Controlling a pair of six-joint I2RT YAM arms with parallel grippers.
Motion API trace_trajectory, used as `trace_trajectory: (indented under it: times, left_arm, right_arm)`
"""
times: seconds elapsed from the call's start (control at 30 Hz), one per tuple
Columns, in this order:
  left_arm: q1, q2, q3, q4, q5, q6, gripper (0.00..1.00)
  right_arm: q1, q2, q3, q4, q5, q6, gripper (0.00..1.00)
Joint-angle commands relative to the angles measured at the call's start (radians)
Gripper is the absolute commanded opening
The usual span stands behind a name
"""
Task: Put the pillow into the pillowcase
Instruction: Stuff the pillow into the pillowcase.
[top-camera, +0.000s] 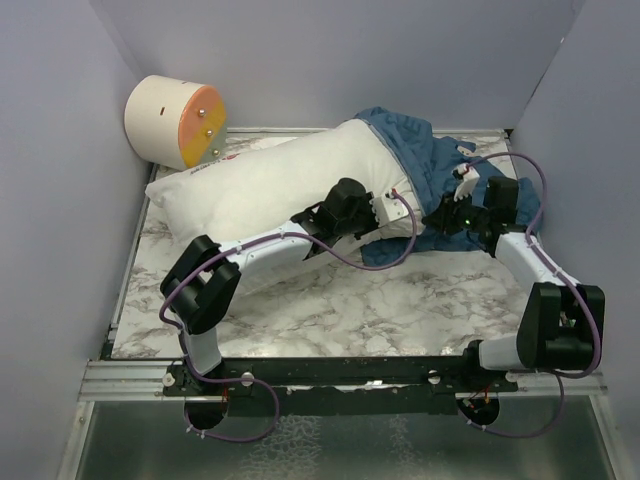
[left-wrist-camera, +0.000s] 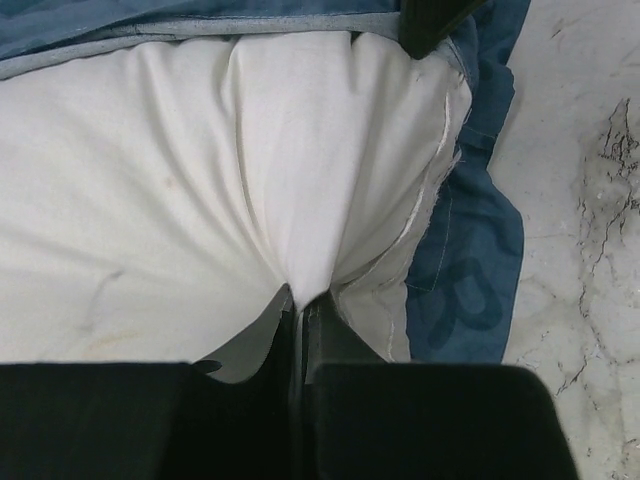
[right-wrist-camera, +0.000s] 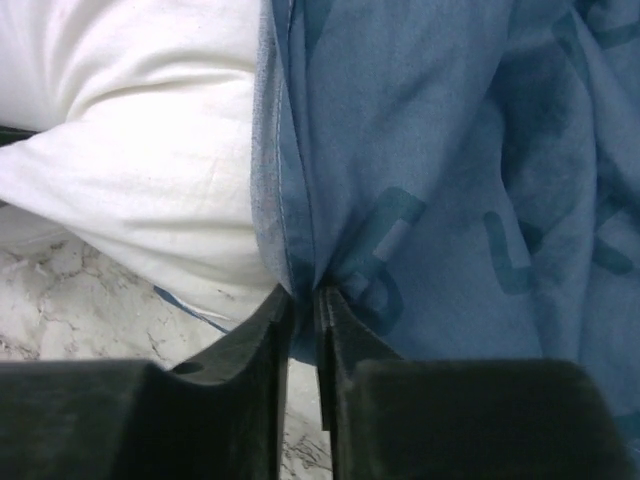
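Observation:
The white pillow (top-camera: 260, 185) lies slantwise across the marble table (top-camera: 380, 300), and its right end sits inside the mouth of the blue printed pillowcase (top-camera: 420, 150). My left gripper (top-camera: 392, 203) is shut on a pinch of the pillow's cloth near that end. In the left wrist view the gripper (left-wrist-camera: 298, 298) draws the pillow (left-wrist-camera: 150, 170) into folds, with the pillowcase (left-wrist-camera: 470, 270) under and beside it. My right gripper (top-camera: 447, 213) is just to the right. In the right wrist view this gripper (right-wrist-camera: 305, 293) is shut on the hem of the pillowcase (right-wrist-camera: 450, 150), next to the pillow (right-wrist-camera: 130, 150).
A cream cylinder with an orange face (top-camera: 175, 122) rests in the back left corner, touching the pillow's far end. Grey walls close in the left, back and right sides. Bare marble shows between the pillow and the arm bases.

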Motion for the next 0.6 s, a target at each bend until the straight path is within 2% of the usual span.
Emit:
trace_trajectory:
  times: [0.0, 0.13, 0.27, 0.37, 0.5, 0.57]
  left_arm:
    - [0.002, -0.026, 0.015, -0.077, 0.068, -0.048, 0.0]
    - [0.002, -0.008, 0.038, -0.093, 0.061, -0.095, 0.0]
    - [0.014, 0.021, 0.079, -0.109, 0.031, -0.173, 0.0]
    - [0.068, 0.028, 0.132, -0.062, 0.081, -0.324, 0.0]
    - [0.16, 0.069, 0.253, 0.023, 0.268, -0.633, 0.0]
    - [0.179, 0.091, 0.31, 0.076, 0.326, -0.759, 0.0]
  right_arm:
    - [0.004, -0.014, 0.038, -0.022, -0.099, -0.034, 0.1]
    - [0.004, -0.103, 0.024, -0.028, -0.345, -0.087, 0.01]
    - [0.013, -0.173, 0.026, 0.014, -0.578, -0.083, 0.01]
    - [0.065, -0.152, 0.093, 0.058, -0.567, -0.021, 0.01]
    - [0.123, 0.033, 0.374, -0.1, -0.493, 0.021, 0.01]
    - [0.138, 0.1, 0.411, -0.108, -0.489, 0.073, 0.01]
